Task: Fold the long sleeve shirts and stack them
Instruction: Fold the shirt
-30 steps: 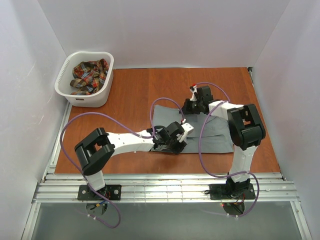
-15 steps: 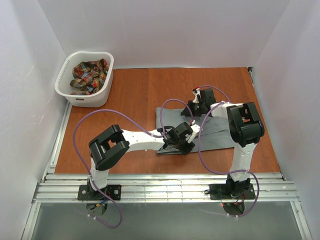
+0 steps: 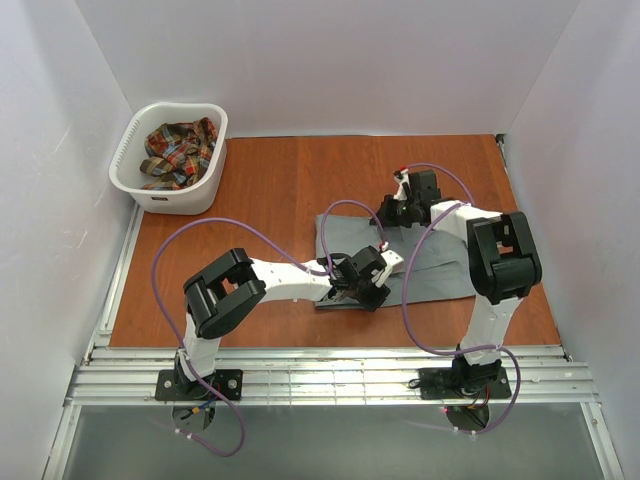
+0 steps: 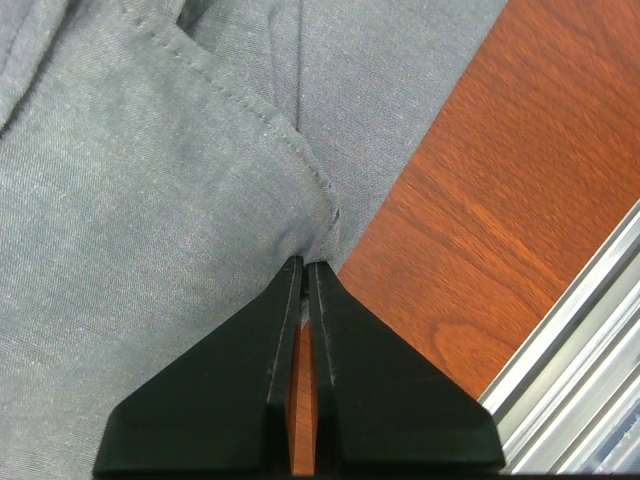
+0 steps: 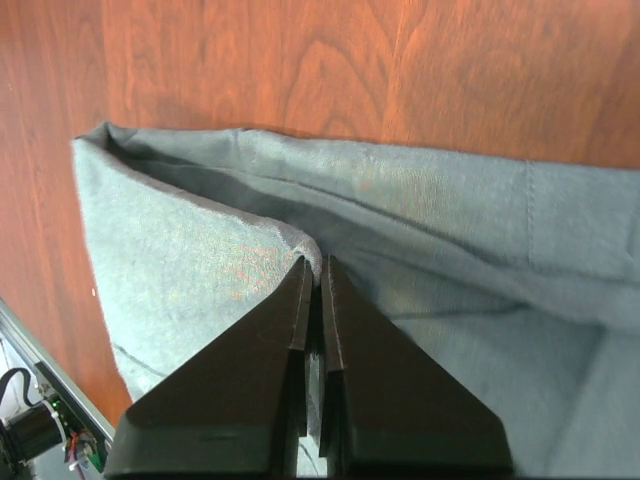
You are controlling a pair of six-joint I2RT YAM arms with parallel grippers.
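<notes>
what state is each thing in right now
grey shirt, partly folded, lying on the table, pinched at two edges
plaid shirt, crumpled in the basket, not folded
laundry basket, upright at the table's far left corner, holding the plaid shirt
left gripper, shut on the grey shirt's near edge
right gripper, shut on the grey shirt's far edge

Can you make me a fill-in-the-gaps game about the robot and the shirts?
The plaid shirt lies in the white ____. The other shirt, spread on the table, is ____. The left claw and the right claw are both ____ on it. Missing words: basket, grey, shut.
</notes>
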